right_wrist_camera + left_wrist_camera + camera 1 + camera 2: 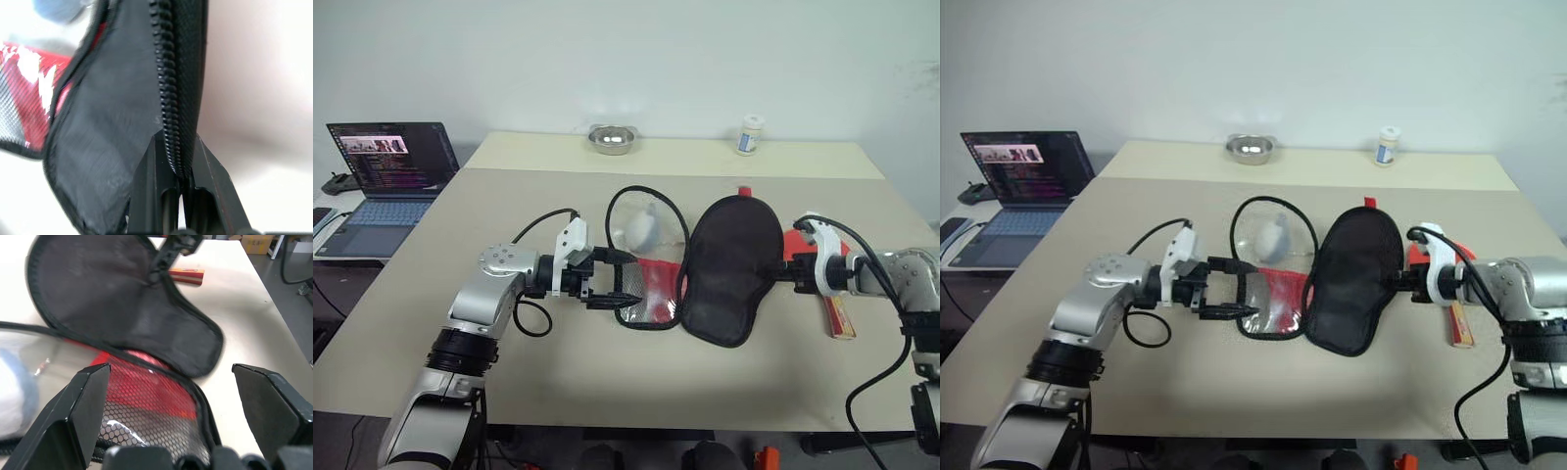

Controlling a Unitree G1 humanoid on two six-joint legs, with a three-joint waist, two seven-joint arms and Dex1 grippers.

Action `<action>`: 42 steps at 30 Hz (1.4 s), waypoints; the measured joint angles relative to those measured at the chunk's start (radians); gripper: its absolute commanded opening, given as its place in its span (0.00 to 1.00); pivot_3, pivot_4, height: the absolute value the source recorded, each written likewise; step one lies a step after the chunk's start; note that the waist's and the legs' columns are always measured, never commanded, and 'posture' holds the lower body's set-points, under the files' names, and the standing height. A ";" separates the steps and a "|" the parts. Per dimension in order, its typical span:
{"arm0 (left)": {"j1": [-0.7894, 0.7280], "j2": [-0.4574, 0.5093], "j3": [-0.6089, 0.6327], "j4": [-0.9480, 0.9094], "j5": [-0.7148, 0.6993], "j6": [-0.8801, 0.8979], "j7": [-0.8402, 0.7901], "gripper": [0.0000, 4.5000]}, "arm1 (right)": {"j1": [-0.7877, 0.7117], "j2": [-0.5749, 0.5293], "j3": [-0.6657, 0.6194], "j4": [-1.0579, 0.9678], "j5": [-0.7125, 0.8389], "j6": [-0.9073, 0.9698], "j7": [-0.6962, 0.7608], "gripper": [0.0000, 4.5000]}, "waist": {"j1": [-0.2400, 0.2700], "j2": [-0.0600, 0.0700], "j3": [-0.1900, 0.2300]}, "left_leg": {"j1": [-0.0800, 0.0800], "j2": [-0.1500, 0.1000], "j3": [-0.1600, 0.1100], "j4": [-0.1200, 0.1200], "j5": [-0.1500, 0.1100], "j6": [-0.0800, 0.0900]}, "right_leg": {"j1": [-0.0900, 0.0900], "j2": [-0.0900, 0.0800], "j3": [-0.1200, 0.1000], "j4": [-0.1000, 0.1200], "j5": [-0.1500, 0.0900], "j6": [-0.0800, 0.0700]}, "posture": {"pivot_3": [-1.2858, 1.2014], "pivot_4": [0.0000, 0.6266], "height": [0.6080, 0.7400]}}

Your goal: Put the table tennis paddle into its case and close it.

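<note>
The case [729,264] lies unzipped in the middle of the table. Its black flap is raised on the right, and its clear and red mesh half [651,279] lies flat on the left. My right gripper [775,274] is shut on the flap's zipper edge [168,93]. The table tennis paddle [796,245] lies on the table just behind that gripper. Its red face is partly hidden and its pale handle [842,315] points toward the front edge. My left gripper [625,281] stands open at the narrow end of the mesh half, with its fingers [83,411] on either side of it.
An open laptop [391,166] sits on a side table at the left. A steel bowl [610,139] and a small white bottle [750,135] stand along the far edge of the table [509,372]. Black cables hang from both wrists.
</note>
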State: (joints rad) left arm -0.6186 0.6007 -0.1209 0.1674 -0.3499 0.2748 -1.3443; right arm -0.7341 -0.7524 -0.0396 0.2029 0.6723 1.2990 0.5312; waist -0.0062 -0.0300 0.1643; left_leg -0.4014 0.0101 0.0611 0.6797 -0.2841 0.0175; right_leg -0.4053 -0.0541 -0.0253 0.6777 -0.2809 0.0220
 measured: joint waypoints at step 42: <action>-0.083 -0.089 -0.032 0.026 0.015 -0.067 -0.043 0.97 | 0.371 0.114 -0.509 -0.548 -0.182 0.117 -0.180 0.99 | 0.004 0.003 0.001 | 0.000 0.000 0.000 0.000 0.000 0.000 | 0.000 -0.001 0.000 0.001 0.000 0.000 | 0.52 0.24 1.00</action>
State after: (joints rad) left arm -0.7017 0.5115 -0.1529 0.1938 -0.3344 0.2074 -1.3869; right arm -0.3628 -0.6387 -0.5482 -0.3454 0.4904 1.4163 0.3511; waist -0.0024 -0.0274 0.1656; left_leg -0.4016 0.0097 0.0609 0.6799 -0.2839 0.0172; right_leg -0.4053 -0.0546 -0.0252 0.6791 -0.2810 0.0221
